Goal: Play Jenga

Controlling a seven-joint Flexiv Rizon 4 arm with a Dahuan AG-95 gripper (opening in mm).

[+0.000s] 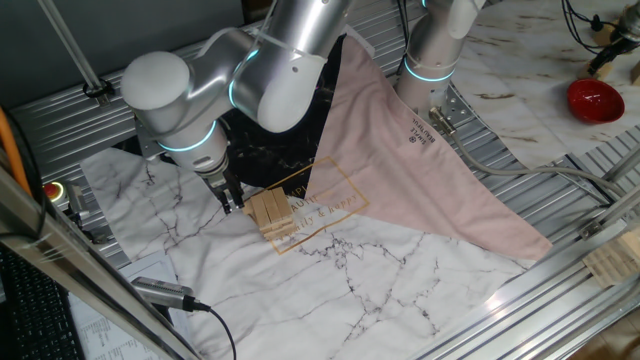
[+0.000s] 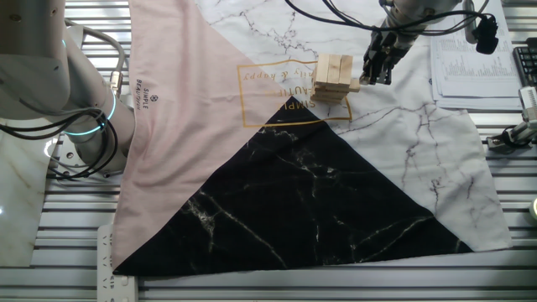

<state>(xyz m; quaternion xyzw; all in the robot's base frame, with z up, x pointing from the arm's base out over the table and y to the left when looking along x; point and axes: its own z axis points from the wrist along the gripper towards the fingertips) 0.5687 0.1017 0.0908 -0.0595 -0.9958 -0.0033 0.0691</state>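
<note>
The Jenga stack (image 1: 271, 212) is a small low pile of light tan wooden blocks laid crosswise on the cloth, also seen in the other fixed view (image 2: 333, 77). One block (image 2: 353, 85) sticks out of a low layer toward the gripper. My gripper (image 1: 233, 201) points down just beside the stack, level with it, on the side of the sticking-out block (image 2: 370, 77). Its dark fingers (image 1: 227, 193) stand a little apart and hold nothing. Its tips are very close to the block's end; contact cannot be told.
The stack sits on a pink, black and marble-print cloth (image 2: 277, 193) over a slatted metal table. A red bowl-like object (image 1: 595, 99) is at the far right. A pale slatted wooden piece (image 1: 612, 262), a second arm's base (image 1: 432, 60) and papers (image 2: 470, 63) border the cloth.
</note>
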